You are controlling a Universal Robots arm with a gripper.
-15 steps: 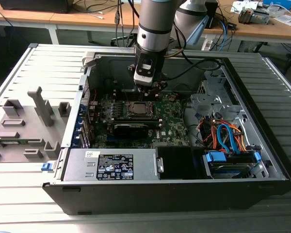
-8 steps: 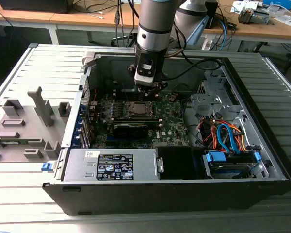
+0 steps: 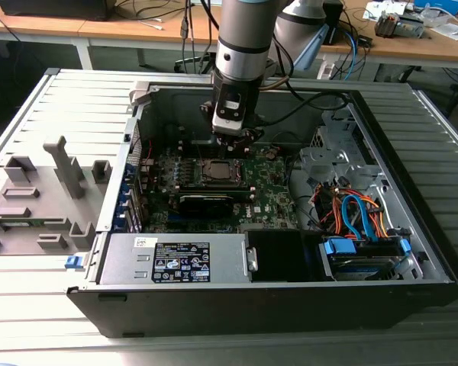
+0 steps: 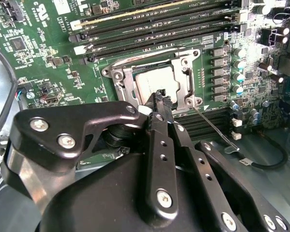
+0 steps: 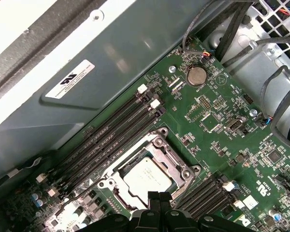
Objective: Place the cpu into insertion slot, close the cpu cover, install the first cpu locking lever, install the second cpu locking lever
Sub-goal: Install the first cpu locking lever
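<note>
Our tool (image 4: 160, 95), clenched empty, hovers at the cover (image 4: 127, 90) edge; the cpu (image 4: 154, 79) lies seated under it. We judge a slip could scrape the cpu, one lever (image 4: 213, 128) looking unlatched

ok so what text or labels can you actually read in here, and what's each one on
No text here can be read.
White sticker on the case wall: print too small to read.
Black label on the power supply: blurred.
Printing on the motherboard: too small to read.
</note>
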